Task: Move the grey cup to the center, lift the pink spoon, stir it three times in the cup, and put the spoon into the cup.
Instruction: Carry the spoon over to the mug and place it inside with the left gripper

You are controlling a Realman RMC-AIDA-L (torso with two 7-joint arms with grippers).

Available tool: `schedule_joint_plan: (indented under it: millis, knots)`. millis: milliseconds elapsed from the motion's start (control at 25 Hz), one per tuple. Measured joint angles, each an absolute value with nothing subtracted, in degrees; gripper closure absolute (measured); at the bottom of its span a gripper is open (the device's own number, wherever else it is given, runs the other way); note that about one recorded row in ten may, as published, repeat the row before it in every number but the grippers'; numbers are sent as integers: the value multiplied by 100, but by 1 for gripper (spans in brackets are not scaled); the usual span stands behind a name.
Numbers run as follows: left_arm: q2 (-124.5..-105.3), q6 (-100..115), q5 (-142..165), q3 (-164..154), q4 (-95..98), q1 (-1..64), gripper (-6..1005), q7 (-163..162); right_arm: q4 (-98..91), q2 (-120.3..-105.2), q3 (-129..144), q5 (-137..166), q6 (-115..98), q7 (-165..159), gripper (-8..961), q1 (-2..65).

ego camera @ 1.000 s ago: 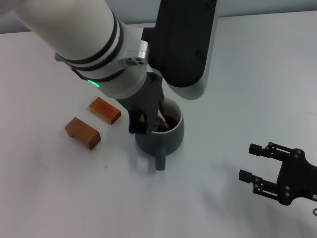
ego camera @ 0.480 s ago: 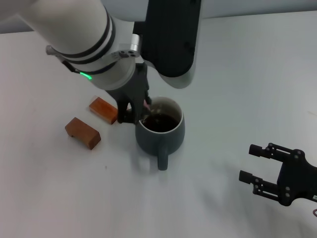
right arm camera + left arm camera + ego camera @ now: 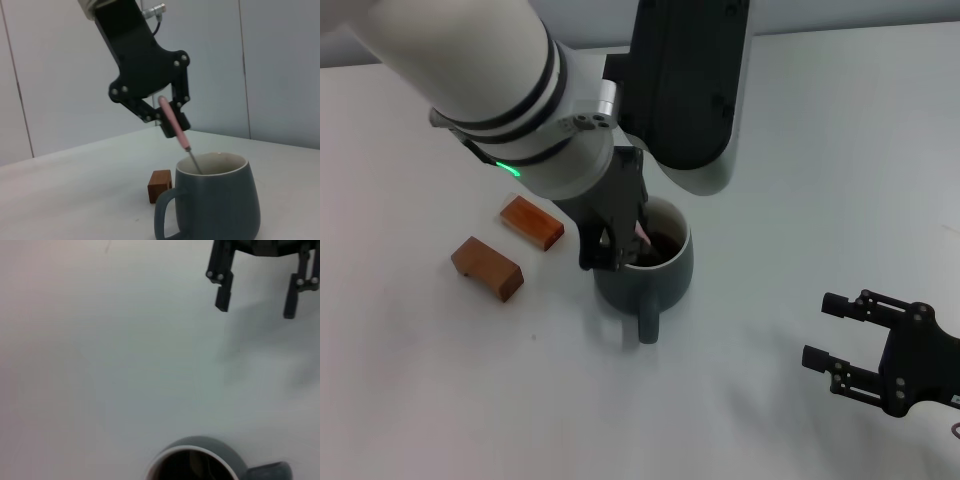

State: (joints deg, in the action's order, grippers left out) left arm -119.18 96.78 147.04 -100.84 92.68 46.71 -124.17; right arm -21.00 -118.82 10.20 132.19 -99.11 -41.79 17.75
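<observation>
On my head view's left side I have two brown wooden blocks (image 3: 487,268) (image 3: 531,221) lying on the white table (image 3: 440,380), near each other and left of the grey cup (image 3: 655,280), not touching it. My left arm's bulky white and black links cover the far side of the cup from above. The left tool (image 3: 616,243) hangs over the cup's left rim, its fingers (image 3: 176,116) pinched on the pink spoon (image 3: 174,123) by the upper part of its handle. The spoon's long axis is tilted, pink handle end up toward the tool, thin metal neck running down into the cup; its bowl is hidden below the rim. The cup sits upright near mid-table, dark blue-grey with a pale inner rim and dark liquid inside, its thick handle pointing toward me. Well off to the right, the right tool (image 3: 832,329) hovers above bare table, fingers spread and holding nothing.
</observation>
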Motion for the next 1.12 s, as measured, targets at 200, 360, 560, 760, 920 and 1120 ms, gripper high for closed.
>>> schedule_joint_plan:
  millis: [200,360,560,760,920,1120]
  knots:
    - [-11918,9357,14899,-10213,9229,4601,872,-12450,-2100,-11882,1020,13220,-9915,-4181,273,1773]
    - [-11918,9340,15103,-10220,9228,4597,873,-12496,-2100,-11887,1020,13219,-9915,-4183,273,1769]
    - [-11918,9698,15135,-10199,9229,4622,871,-12503,-2101,-11892,1020,13219,-9915,-4184,273,1767]
    - [-11918,9745,14959,-10181,9270,4602,867,-12521,-2100,-11892,1019,13221,-9925,-4184,273,1773]
    - [-11918,9681,14904,-10191,9253,4594,864,-12575,-2100,-11892,1019,13221,-9933,-4184,273,1774]
    - [-11918,9594,14890,-10214,9224,4588,861,-12679,-2100,-11892,1019,13228,-9941,-4184,273,1775]
